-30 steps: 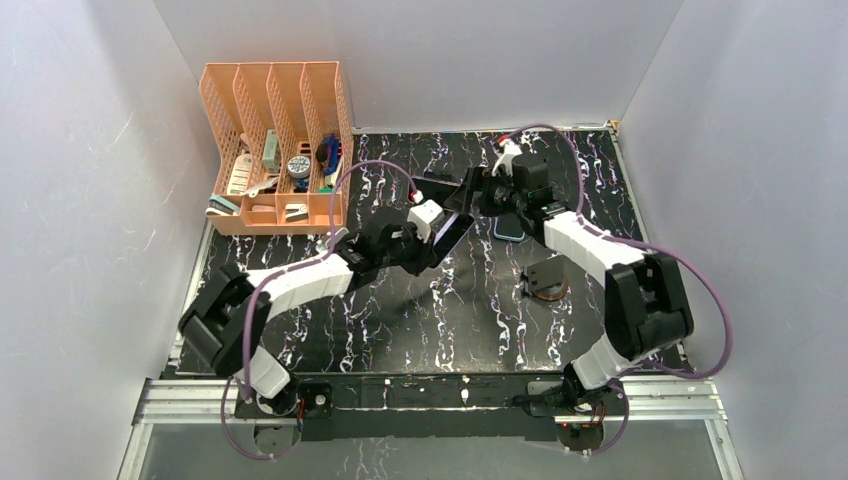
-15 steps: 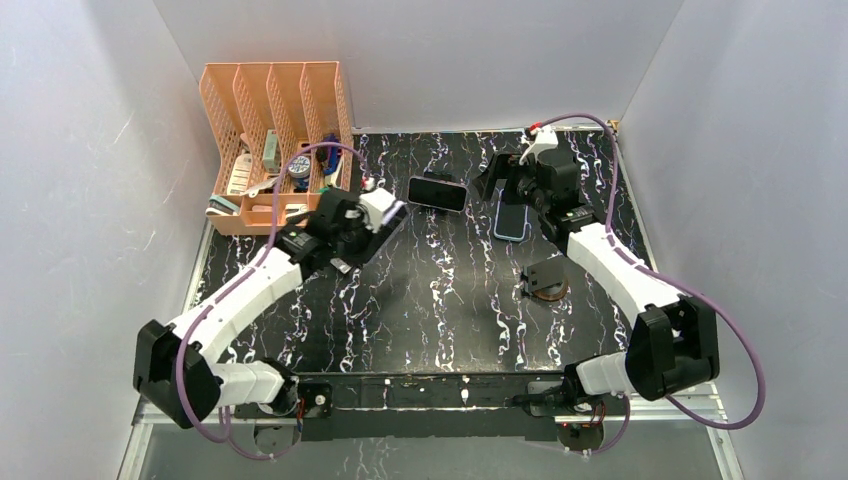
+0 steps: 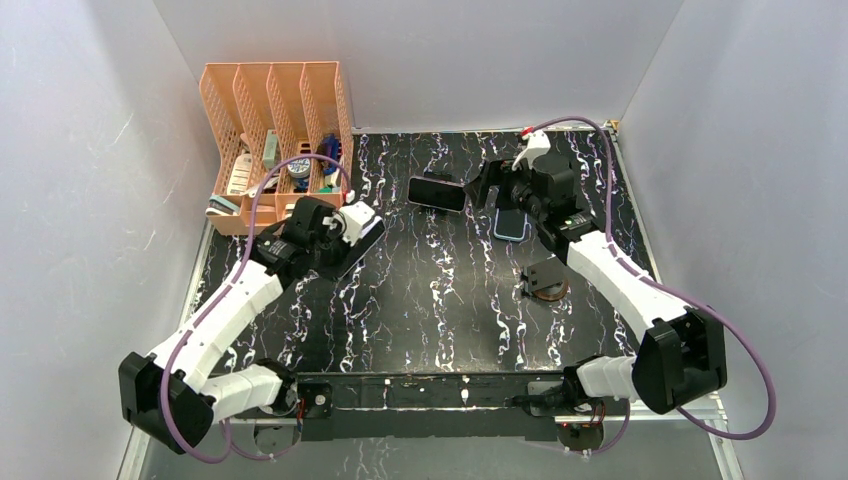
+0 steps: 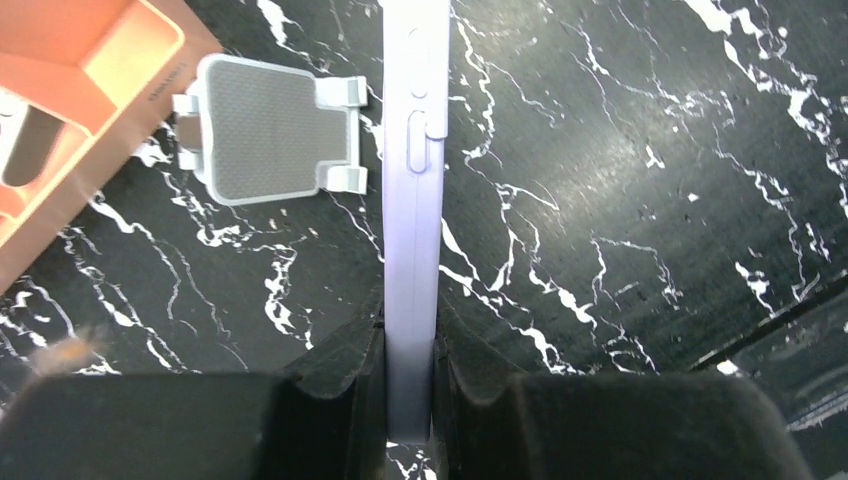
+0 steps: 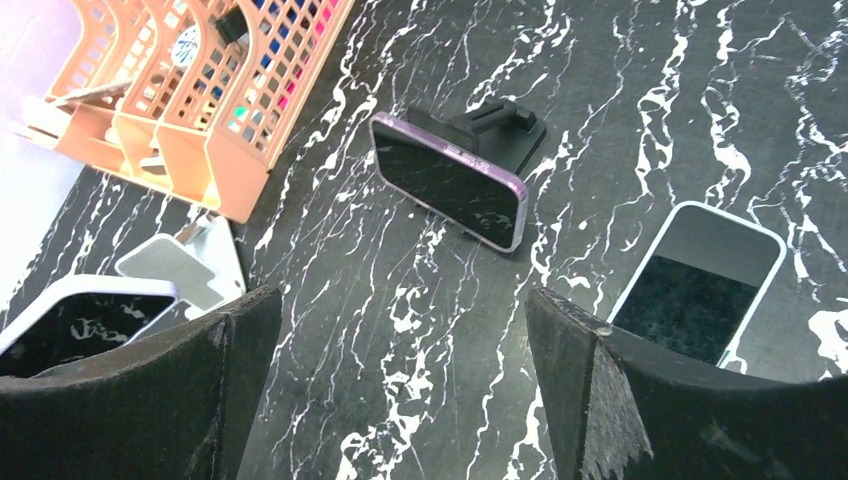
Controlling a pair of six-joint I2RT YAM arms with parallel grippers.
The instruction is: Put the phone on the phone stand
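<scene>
Left hand (image 4: 410,345) clenched on the lavender phone (image 4: 410,180), gripping it edge-on by its near end, side buttons facing the wrist camera. Could not tell whether the phone's far end touched the desk (image 4: 620,200). White phone stand (image 4: 262,130) sat on the desk just beside the phone's edge, grey padded face up, close to a corner of the orange organizer (image 3: 275,140); phone not yet on it. Right hand (image 3: 497,188) released, fingers spread wide, over the far side of the desk. In its wrist view: a purple phone (image 5: 448,180) propped sideways on a black stand (image 5: 500,125), and a white-cased phone (image 5: 700,280) lying face up on the marble. Another black stand (image 3: 545,277) on a brown disc stood nearer the right arm's base
</scene>
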